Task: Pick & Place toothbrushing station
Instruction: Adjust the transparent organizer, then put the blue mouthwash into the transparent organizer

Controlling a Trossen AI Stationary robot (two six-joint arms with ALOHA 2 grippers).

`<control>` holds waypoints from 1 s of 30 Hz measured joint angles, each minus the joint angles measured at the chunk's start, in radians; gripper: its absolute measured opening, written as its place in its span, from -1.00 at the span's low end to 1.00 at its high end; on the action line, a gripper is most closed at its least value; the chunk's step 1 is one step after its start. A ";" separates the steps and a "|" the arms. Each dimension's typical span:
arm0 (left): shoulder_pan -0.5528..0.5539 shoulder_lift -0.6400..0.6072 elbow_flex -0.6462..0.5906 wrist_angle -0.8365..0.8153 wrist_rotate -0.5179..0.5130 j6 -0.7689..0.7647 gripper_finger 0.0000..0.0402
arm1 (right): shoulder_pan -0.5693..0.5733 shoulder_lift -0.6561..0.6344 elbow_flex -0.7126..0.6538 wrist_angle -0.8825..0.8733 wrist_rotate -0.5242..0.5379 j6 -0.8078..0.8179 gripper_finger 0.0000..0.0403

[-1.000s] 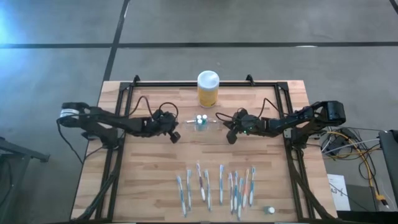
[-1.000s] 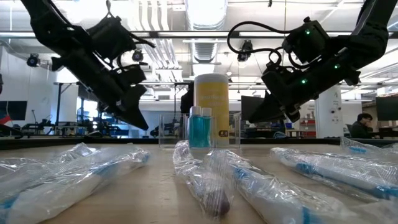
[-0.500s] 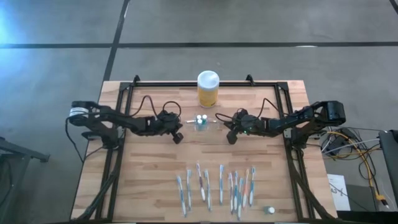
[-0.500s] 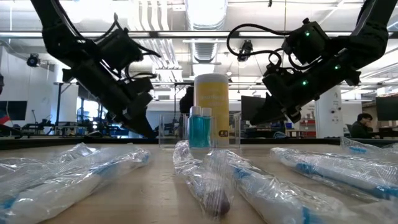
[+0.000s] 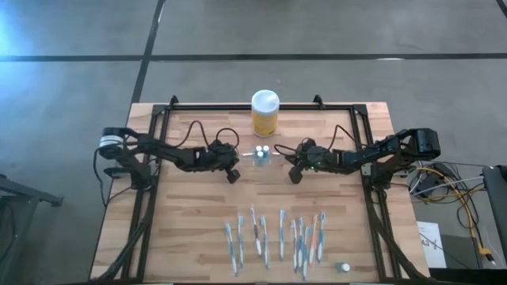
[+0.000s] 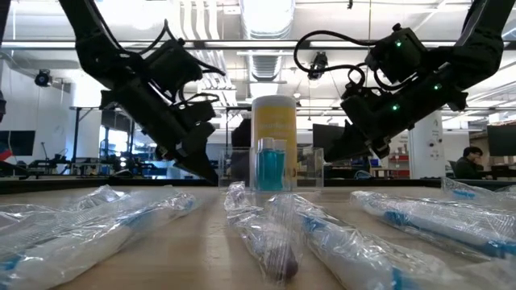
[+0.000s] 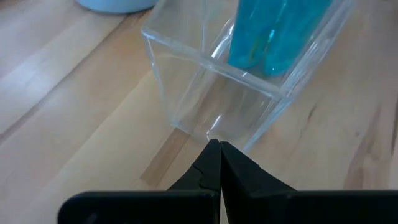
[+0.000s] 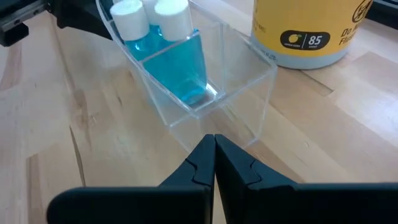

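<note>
1. The counter (image 5: pixel 198 222) carries everything. The holder (image 5: pixel 262 156) stands near its middle, between the two arms and just in front of the yellow jar (image 5: pixel 264 112). A row of wrapped toothbrushes (image 5: pixel 277 236) lies well apart, toward the near edge.

2. What has changed: over the last second the left arm has swung inward, and its hand (image 5: pixel 232 176) now sits right at the holder's left side. In the low view the holder (image 6: pixel 270 167) has shifted to the right against the jar (image 6: pixel 274 141) behind it. I judge that the left hand is pushing it across the counter, not lifting it.

3. The right arm has not moved. Its hand (image 5: pixel 295 176) waits just beside the holder's right side.

4. The holder (image 7: pixel 217 93) is upright on the wood, with three blue bottles (image 8: pixel 168 53) inside.

5. Left hand (image 7: pixel 214 149): pressed fully together and gripping nothing. The joined tips touch, or all but touch, the holder's bottom corner.

6. Right hand (image 8: pixel 213 144): likewise pinched together and empty, with its tips at the holder's (image 8: pixel 205 81) near corner. Contact cannot be confirmed.

7. For the task, no pick has started. Either hand must spread before it can grasp a wall.
</note>
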 joint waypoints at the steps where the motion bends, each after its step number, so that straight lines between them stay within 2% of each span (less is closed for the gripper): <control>1: 0.001 0.004 0.007 -0.003 -0.001 0.003 -0.99 | 0.000 0.000 0.000 -0.003 0.001 0.000 -0.96; 17: 0.010 0.041 0.023 -0.009 0.004 0.003 -0.99 | 0.000 0.000 0.000 -0.026 -0.002 0.004 -0.96; 24: 0.008 -0.072 0.022 -0.119 -0.010 0.024 -0.97 | 0.000 -0.035 0.000 -0.041 -0.003 0.004 -0.96; 30: -0.001 -0.217 0.002 -0.226 -0.018 0.101 -0.95 | 0.003 -0.146 0.000 -0.190 -0.036 0.027 -0.96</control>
